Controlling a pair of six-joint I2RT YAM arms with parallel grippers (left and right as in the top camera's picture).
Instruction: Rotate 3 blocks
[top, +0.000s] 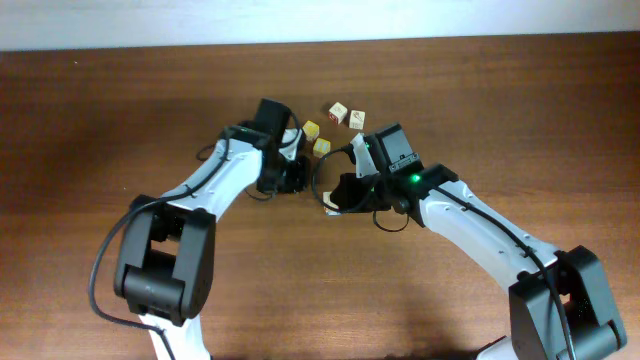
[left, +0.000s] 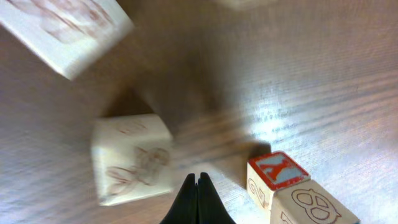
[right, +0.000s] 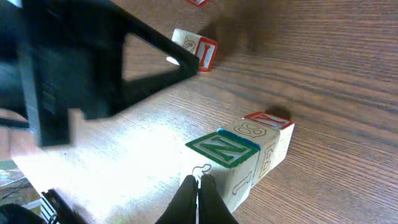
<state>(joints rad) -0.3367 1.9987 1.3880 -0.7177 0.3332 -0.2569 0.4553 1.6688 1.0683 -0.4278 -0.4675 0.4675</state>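
left gripper (left: 198, 194) hovering pinched shut, empty, near cream block (left: 132, 158) | right gripper (right: 199, 193) pinching shut, tips at green-N block (right: 224, 149) | two blocks (top: 339, 110) lying beside yellow cubes (top: 311, 129), mid-table

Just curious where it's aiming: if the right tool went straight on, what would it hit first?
Probably the green N block, lying just ahead of the shut right tool, though depth is hard to judge.

Probably a robotics lab, though little of the room shows. A left arm (top: 215, 185) and a right arm (top: 470, 225) stand at a wood-grain desk (top: 100, 120).
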